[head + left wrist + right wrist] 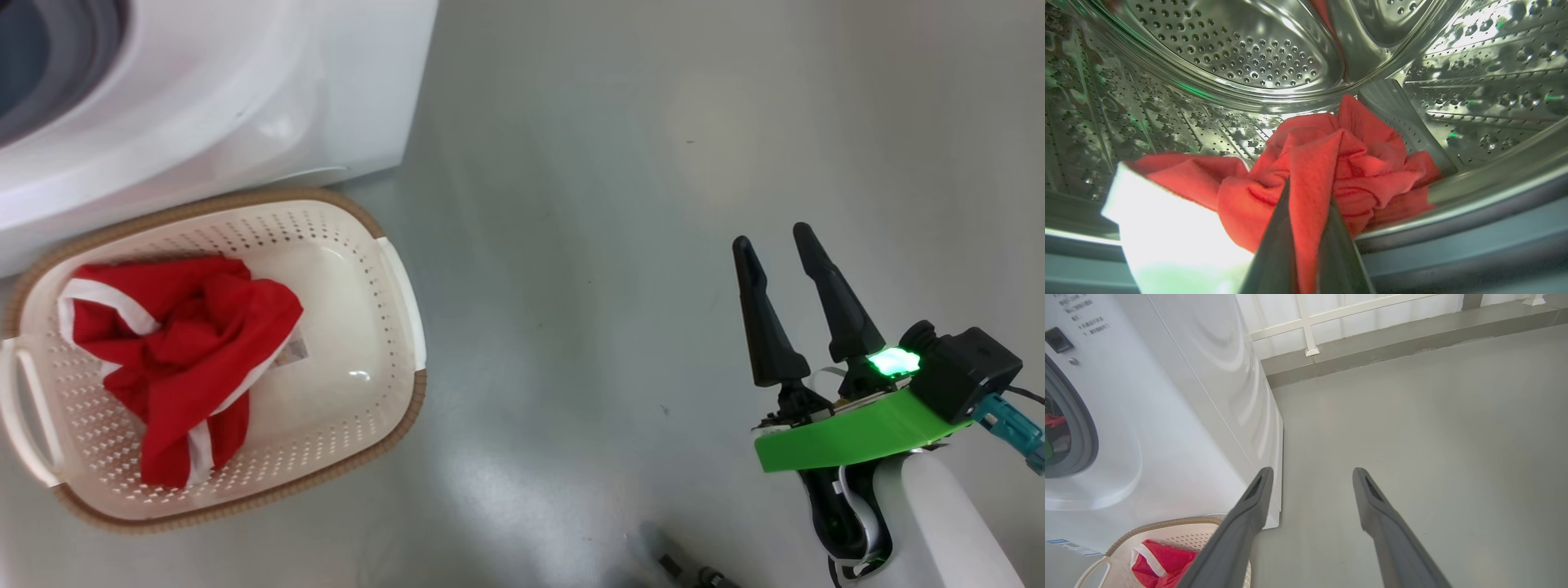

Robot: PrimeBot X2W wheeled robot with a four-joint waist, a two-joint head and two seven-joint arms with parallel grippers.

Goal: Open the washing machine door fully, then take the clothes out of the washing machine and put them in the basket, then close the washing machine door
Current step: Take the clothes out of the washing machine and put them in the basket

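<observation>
Left wrist view: left claw [1309, 192] clenches crumpled red, white-trimmed clothes [1367, 163]; right claw [1312, 471] released.

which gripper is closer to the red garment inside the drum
Left. The left gripper is inside the drum, shut on the red garment. The right gripper hangs open over the floor, outside the washing machine.

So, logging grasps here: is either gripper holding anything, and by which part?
Left gripper pinches a fold of the red fabric garment in the steel drum; right gripper holds nothing.
</observation>
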